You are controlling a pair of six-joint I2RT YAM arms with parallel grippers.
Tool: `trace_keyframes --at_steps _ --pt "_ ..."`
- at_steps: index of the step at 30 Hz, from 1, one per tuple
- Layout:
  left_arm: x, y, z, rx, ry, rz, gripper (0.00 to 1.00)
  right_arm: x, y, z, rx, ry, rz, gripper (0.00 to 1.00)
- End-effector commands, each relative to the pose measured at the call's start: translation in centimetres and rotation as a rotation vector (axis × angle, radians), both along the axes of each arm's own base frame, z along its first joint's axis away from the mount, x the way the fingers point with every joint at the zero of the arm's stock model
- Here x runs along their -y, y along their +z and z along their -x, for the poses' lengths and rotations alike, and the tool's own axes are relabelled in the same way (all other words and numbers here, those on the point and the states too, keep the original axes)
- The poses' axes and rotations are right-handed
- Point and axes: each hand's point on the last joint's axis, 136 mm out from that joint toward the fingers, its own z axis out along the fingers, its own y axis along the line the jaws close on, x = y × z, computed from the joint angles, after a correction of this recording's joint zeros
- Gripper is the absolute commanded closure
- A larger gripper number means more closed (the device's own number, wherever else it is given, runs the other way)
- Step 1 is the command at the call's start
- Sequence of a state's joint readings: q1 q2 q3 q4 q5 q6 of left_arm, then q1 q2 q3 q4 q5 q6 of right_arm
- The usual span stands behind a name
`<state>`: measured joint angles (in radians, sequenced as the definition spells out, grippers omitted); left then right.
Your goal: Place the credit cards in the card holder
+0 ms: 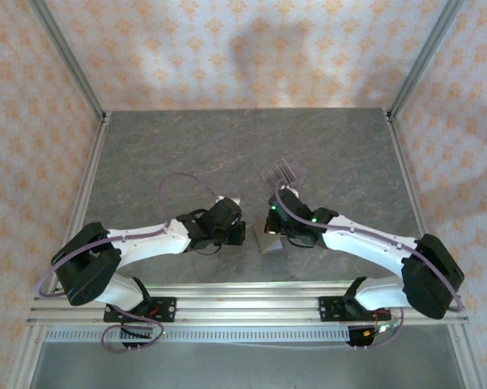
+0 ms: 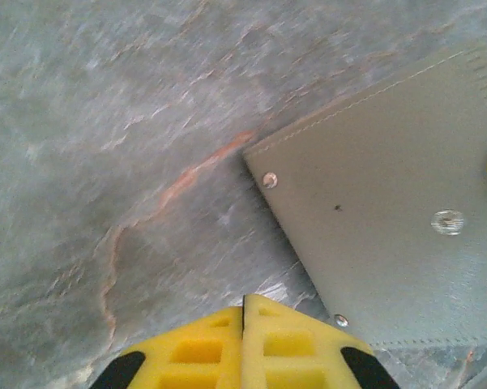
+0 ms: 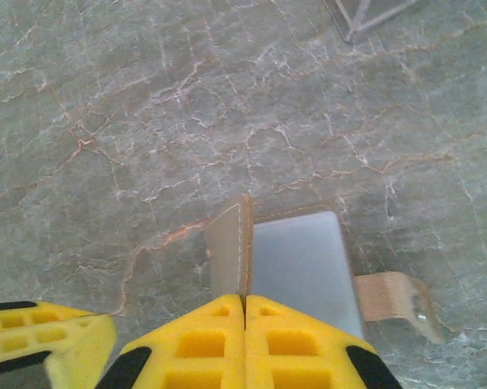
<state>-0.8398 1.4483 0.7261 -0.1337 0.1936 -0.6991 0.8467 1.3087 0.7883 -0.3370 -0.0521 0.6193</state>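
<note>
Card holder [image 1: 267, 241] on the table between both grippers, opened up.
Left gripper [image 2: 243, 312]: fingers pressed together on nothing, just left of the holder; from that wrist you see its olive outer face and snap stud [image 2: 447, 220] off to the right. Right gripper [image 3: 245, 308]: closed, apparently pinching the near edge of the upright brown flap [image 3: 229, 243], whose fold runs straight away from the fingers, grey inside [image 3: 304, 259] exposed to its right. Judgement: your left arm is the free one. Clear rack [image 1: 282, 172] stands beyond.

Soft, even light, just a faint shadow blob on the back wall [image 1: 263, 49]. Left wrist shot's table [image 2: 105, 121] looks smeary, and the wallet [image 2: 373, 186] stud glints a bit.
</note>
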Motion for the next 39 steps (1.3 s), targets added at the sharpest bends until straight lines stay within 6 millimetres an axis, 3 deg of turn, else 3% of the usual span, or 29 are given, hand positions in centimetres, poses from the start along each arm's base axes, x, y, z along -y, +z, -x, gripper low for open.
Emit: trace_keyframes --at_steps 1,7,11,18,22,34,35,39 --pt "-2.1 -1.0 0.6 -0.004 0.031 -0.076 0.98 0.7 0.7 -0.8 0.069 -0.037 0.149 1.00" --pt "-1.3 -2.8 0.9 -0.061 0.014 -0.073 1.00 -2.2 -0.1 -0.7 0.065 -0.009 0.186 1.00" --pt "1.0 -3.6 0.5 -0.081 0.000 0.008 1.00 -3.3 -0.4 -0.6 0.050 -0.001 0.177 1.00" --pt "1.5 -5.2 0.0 -0.103 0.033 0.017 1.00 -6.7 -0.3 0.6 -0.022 0.051 -0.028 1.00" --pt "1.1 -5.9 0.3 -0.109 0.051 0.025 1.00 -8.5 -0.5 1.0 -0.090 0.065 -0.192 1.00" --pt "-2.6 -6.6 1.5 -0.114 0.141 -0.054 1.00 -9.1 -2.9 1.3 -0.188 0.055 -0.308 0.73" --pt "-3.1 -6.8 1.7 -0.122 0.156 -0.072 1.00 -8.9 -3.0 1.3 -0.188 0.051 -0.304 0.73" --pt "-5.0 -6.8 2.2 -0.134 0.218 -0.115 1.00 -7.7 -3.4 1.2 -0.171 0.024 -0.250 0.95"
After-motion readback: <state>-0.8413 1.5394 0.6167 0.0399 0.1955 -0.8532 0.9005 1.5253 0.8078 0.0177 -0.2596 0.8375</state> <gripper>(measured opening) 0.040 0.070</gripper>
